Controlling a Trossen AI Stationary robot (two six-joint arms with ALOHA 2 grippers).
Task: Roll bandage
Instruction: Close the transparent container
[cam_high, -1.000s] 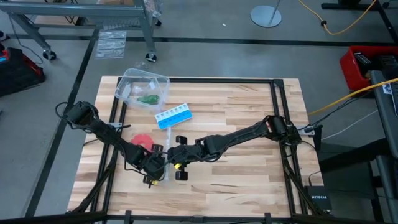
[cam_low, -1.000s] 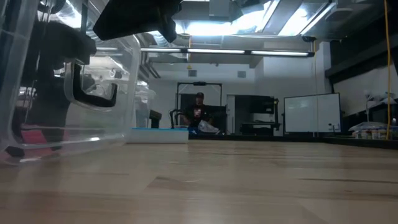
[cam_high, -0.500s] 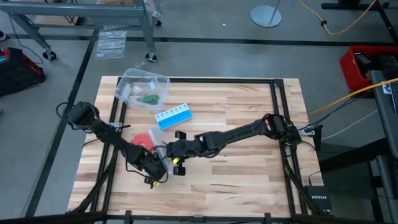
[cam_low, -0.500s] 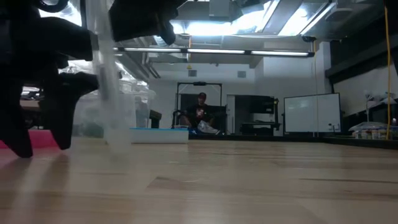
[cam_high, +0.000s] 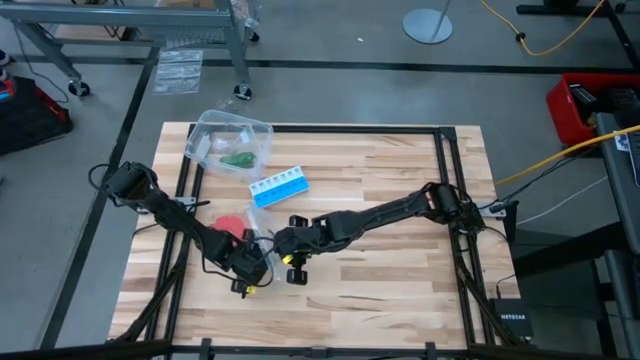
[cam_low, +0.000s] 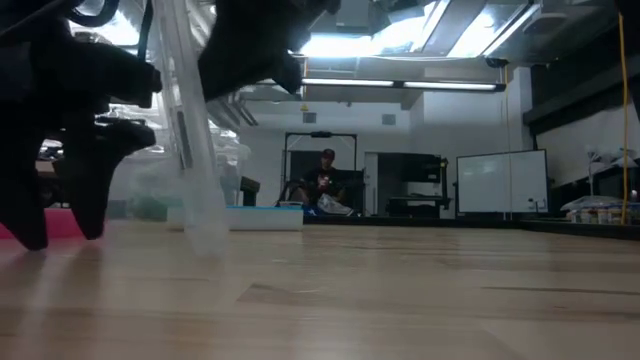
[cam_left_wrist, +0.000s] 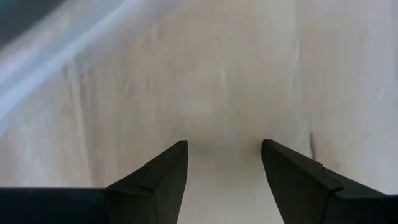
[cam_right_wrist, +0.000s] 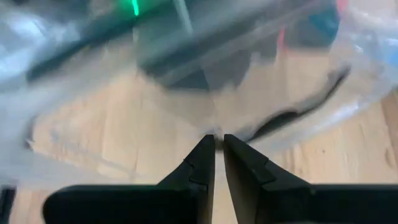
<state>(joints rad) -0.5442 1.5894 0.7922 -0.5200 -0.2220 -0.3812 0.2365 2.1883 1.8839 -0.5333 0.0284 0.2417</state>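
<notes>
Near the front-left of the pale wooden table (cam_high: 400, 200), seen from the high view, both dark arms meet over a thin clear plastic sheet or lid (cam_high: 262, 243). The left gripper (cam_high: 252, 272) sits just beside the right gripper (cam_high: 287, 262), and a red round disc (cam_high: 229, 223) lies just behind them.

High view only: the dark green soft cloth bandage (cam_high: 238, 159) lies as a small bundle inside the clear plastic tub (cam_high: 210, 128) at the table's rear-left corner, well apart from both grippers. A blue-and-white pill box (cam_high: 280, 187) lies between the tub and the arms.

Low view only: the clear sheet (cam_low: 190, 150) hangs tilted, its lower edge near the table top, with dark gripper parts on either side of it. The pill box (cam_low: 240, 217) shows as a low pale bar; a seated person (cam_low: 322, 185) is far back in the room. The bandage is not made out from this height.

Left wrist view: the fingers (cam_left_wrist: 158, 174) are spread apart with nothing between them, over bare pale wood (cam_left_wrist: 236, 74).

Right wrist view: the fingers (cam_right_wrist: 200, 162) are nearly together, pinching the edge of the clear sheet (cam_right_wrist: 249, 56). Everything beyond the plastic is blurred; a green light and red and teal patches cannot be identified.
</notes>
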